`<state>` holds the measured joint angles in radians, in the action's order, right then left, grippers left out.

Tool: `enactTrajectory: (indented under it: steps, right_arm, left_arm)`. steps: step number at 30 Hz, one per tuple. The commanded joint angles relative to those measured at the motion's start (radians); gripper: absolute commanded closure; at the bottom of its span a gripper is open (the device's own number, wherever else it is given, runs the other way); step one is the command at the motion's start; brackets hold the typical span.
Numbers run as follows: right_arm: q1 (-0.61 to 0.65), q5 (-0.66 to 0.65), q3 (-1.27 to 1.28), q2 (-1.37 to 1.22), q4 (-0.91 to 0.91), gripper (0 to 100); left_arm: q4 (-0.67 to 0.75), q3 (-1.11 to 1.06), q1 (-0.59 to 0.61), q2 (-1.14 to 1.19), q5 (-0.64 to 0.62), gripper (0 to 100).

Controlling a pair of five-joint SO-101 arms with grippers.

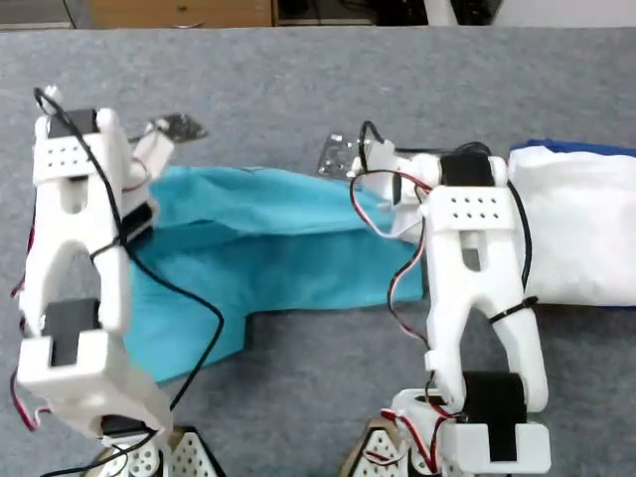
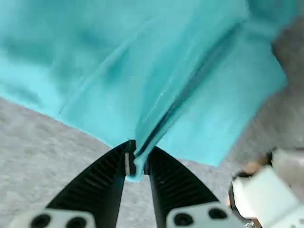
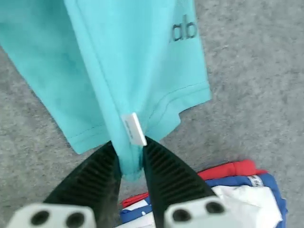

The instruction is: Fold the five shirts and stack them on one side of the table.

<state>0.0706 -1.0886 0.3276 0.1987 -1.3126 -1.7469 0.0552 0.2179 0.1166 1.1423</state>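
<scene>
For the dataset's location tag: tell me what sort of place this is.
Probably a robotics lab bench: grey-covered table, left gripper and right gripper each shut on a teal shirt, folded shirts stacked alongside.

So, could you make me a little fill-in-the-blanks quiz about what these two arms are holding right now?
1. The left gripper and the right gripper are both shut on the ____ shirt.
2. The top shirt of the stack is ____.
3. Under the blue shirt in that stack, a ____ edge shows.
4. The table is ____.

Missing words: teal; white; red; grey.
</scene>
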Motion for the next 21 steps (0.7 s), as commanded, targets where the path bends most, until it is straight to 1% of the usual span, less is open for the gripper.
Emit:
enactTrajectory:
  steps: [1, 6, 9, 16, 18, 21]
  right_arm:
    - [0.01, -0.003, 0.015, 0.036, -0.003, 99.6]
    - [0.007, 0.011, 0.024, 0.039, 0.075, 99.6]
    - [0.013, 0.011, 0.022, 0.039, 0.1, 99.6]
    - [0.007, 0.005, 0.024, 0.039, 0.098, 99.6]
    - [0.008, 0.005, 0.022, 0.041, 0.098, 99.5]
    - [0.007, 0.005, 0.022, 0.041, 0.089, 98.9]
  left_arm:
    - [-0.014, -0.172, 0.017, -0.171, 0.051, 98]
    - [-0.014, -0.362, 0.028, -0.335, 0.1, 98]
    - [-0.012, -0.436, 0.043, -0.397, 0.11, 98]
    - [-0.006, -0.466, 0.097, -0.4, 0.184, 98]
    - [0.02, -0.47, 0.115, -0.39, 0.195, 98]
    - [0.057, -0.466, 0.127, -0.384, 0.186, 92]
